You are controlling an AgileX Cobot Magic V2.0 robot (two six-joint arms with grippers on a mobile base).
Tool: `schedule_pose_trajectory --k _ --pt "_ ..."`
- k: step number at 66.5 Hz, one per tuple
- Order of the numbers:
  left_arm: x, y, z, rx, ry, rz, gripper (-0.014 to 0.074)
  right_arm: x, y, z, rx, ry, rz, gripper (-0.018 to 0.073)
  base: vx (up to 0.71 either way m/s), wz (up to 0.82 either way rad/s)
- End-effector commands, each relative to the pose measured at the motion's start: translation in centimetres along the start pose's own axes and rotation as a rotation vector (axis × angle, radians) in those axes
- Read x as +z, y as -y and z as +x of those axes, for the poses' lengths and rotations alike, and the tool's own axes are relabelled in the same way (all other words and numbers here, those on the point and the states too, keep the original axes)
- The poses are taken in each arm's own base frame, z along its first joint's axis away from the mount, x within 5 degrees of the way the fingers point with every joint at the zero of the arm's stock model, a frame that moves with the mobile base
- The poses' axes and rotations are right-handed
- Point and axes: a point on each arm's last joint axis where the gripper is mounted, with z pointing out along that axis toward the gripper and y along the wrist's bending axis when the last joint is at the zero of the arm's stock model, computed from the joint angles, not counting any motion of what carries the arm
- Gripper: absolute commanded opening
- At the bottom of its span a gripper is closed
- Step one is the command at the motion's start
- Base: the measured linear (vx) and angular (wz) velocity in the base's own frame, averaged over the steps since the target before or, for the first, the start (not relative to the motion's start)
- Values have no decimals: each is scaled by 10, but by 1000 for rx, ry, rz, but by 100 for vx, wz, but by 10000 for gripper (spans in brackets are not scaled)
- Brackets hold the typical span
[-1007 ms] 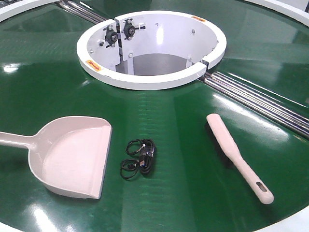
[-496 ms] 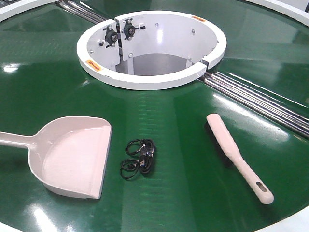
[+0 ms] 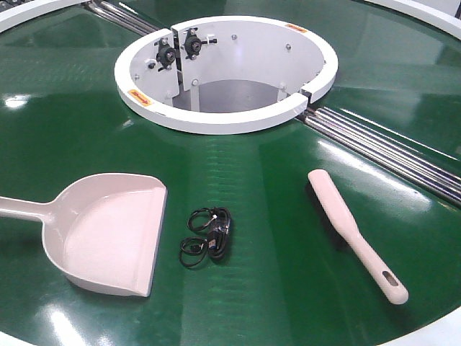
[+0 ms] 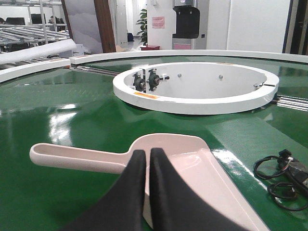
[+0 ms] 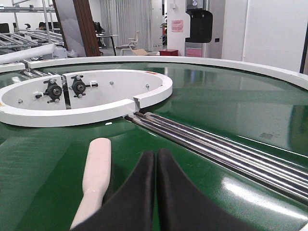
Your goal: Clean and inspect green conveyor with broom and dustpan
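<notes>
On the glossy dark-green circular conveyor belt [image 3: 274, 173], the beige-pink plastic dustpan [image 3: 108, 234] lies at the left, its wide mouth facing a small tangle of black cable [image 3: 209, 234]; the long beige-pink hand broom [image 3: 346, 220] lies to the right, bristles down, near the silver rails [image 3: 382, 148]; neither tool is held; the left jaws hover pressed together short of the dustpan, and the right jaws, likewise pressed together, hover well back from the broom; picking up both tools looks like the step in hand, so each pair should spread first, then descend squarely across a handle's narrow width so the tool cannot swivel
</notes>
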Motion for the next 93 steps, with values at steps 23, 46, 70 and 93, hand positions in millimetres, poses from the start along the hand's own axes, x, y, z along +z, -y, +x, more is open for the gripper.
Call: schedule_pose_trajectory --k 23,46,70,93 --pt "-8 -3 -39 -43 287 -15 -6 -1 0 -6 -8 75 5 -8 0 0" --pt "27 -5 -107 -32 -99 20 -6 -1 0 -6 -8 75 5 -8 0 0" --pt "69 -5 -102 -36 -327 33 -6 -1 0 -6 -7 75 5 -8 0 0" --pt "72 -5 -100 -36 -342 33 115 -1 0 -6 -7 75 5 -8 0 0"
